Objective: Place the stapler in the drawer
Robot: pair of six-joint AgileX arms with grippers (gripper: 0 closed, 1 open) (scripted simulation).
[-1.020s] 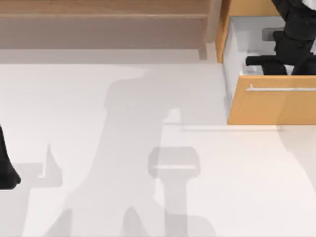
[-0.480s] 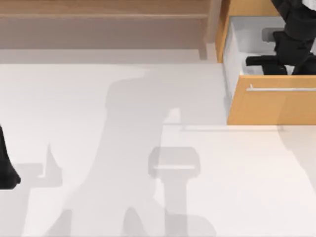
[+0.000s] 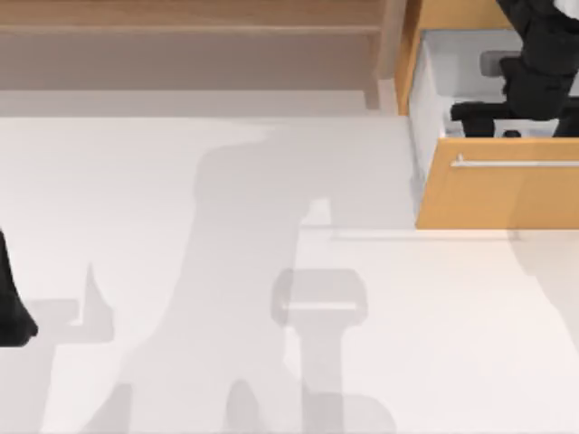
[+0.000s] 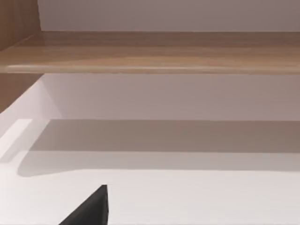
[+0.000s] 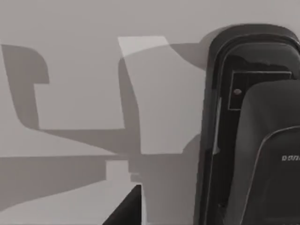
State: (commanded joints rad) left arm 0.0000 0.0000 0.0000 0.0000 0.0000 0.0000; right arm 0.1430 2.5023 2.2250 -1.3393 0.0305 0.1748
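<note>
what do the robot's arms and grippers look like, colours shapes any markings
Both arms are matte black. The right arm, over the drawer, is bulky and jointed, made of rounded blocky segments. The left arm, at the table's left edge, shows as a dark tapering shape. No cables or markings are visible on either from the top view.

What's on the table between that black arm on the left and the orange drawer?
Nothing solid. In the top view, the white table between the parked left arm and the drawer holds just grey shadows.
</note>
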